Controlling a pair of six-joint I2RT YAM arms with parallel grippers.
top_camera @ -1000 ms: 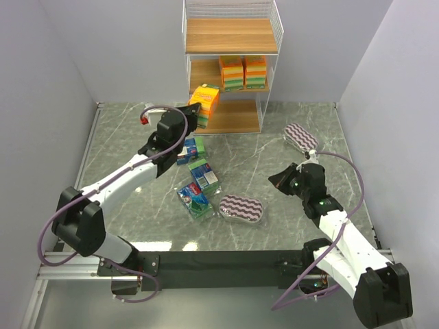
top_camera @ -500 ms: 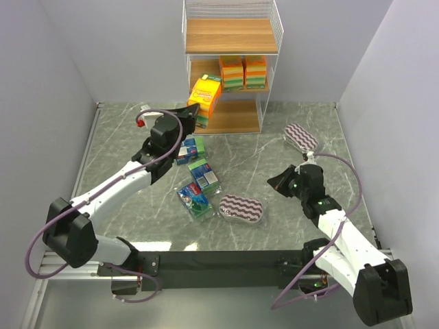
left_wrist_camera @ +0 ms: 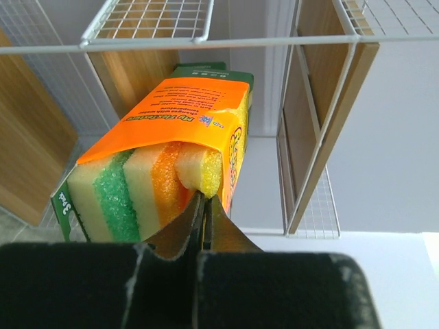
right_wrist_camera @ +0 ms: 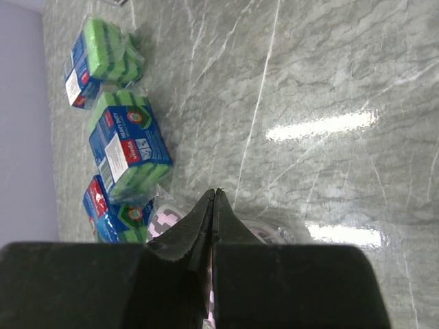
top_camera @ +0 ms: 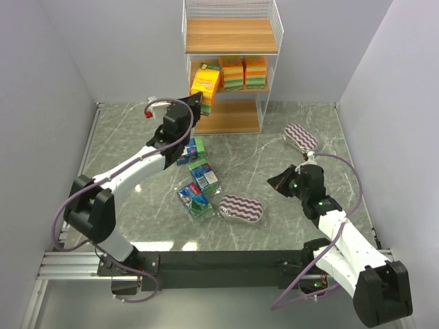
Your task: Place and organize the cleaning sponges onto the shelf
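Note:
My left gripper (top_camera: 194, 104) (left_wrist_camera: 204, 197) is shut on the wrapper edge of an orange sponge pack (top_camera: 206, 83) (left_wrist_camera: 164, 154) with yellow, green and orange layers, held up at the left front of the shelf's (top_camera: 231, 35) middle tier. Two more orange packs (top_camera: 243, 72) stand on that middle board. Three blue-green packs (top_camera: 197, 178) (right_wrist_camera: 127, 144) lie on the table. One striped oval pad (top_camera: 241, 208) lies near them, another (top_camera: 300, 136) at the right. My right gripper (top_camera: 274, 181) (right_wrist_camera: 215, 194) is shut and empty, hovering over the table right of the near oval pad.
The shelf's white wire frame (left_wrist_camera: 206, 42) and wooden boards (left_wrist_camera: 329, 82) stand close around the held pack. Grey walls enclose the marble table (top_camera: 137, 226) on three sides. A black bar (top_camera: 226, 260) runs along the near edge.
My left arm has moved the orange pack slightly closer to the middle tier. The right arm has barely moved.

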